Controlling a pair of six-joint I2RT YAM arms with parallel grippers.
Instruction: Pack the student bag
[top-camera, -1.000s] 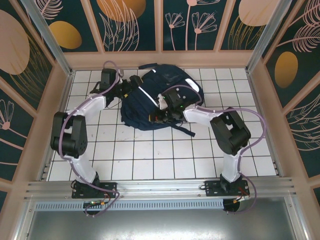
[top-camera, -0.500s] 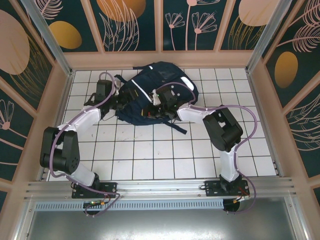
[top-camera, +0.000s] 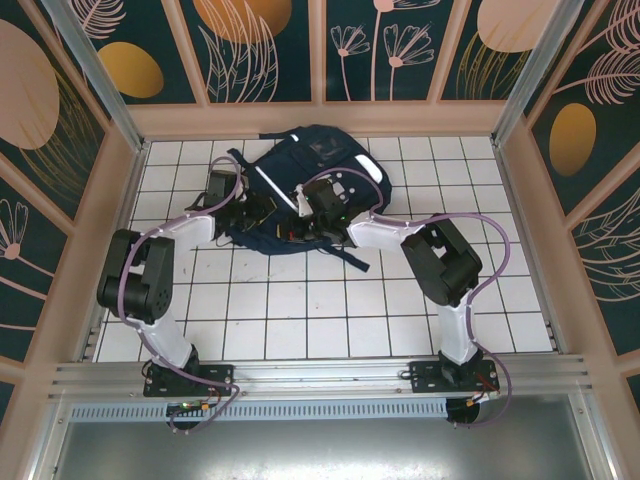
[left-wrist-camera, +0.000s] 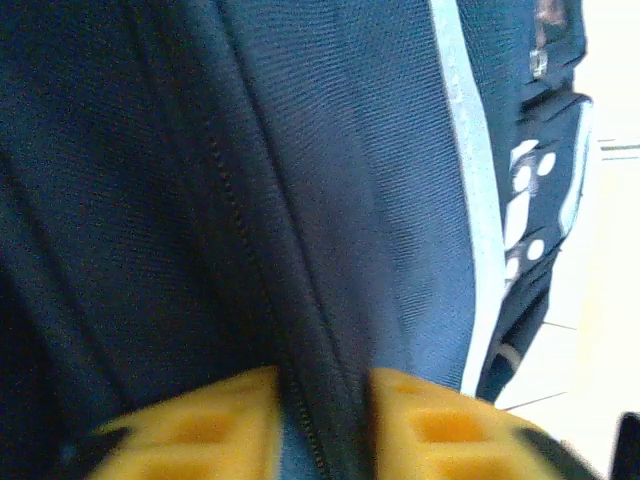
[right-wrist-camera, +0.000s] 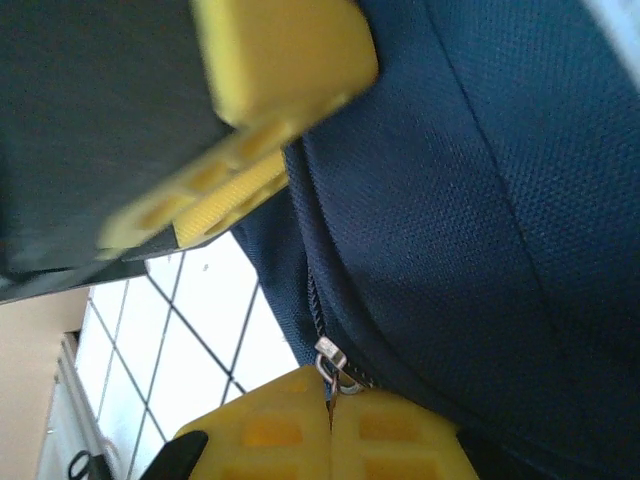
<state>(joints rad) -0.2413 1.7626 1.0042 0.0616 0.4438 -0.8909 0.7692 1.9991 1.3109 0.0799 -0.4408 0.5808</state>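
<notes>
**Student Bag — Handling and Grip Points**

On the near side of the student bag, the right gripper is seen fully closed, with the metal zipper pull pinched at its tips. Close by, the left gripper is drawn in narrow on a raised fold of navy fabric along the zipper line, and the fold is about to be clamped between its pads. The bag is laid on the white tiled tabletop, toward the far wall, with a dark strap trailing toward the arms.

The shell is judged to be soft woven cloth — it is expected to sag, crease and slide over the tiles rather than hold its shape. No stiff edge is offered. Hold is best taken at the zipper pull for opening and at a seam or fold nearby, so that the fabric is tensioned against the pull. The white stripe farther out is expected to be smoother and is not recommended as a grip point. The weight cannot be told.
</notes>
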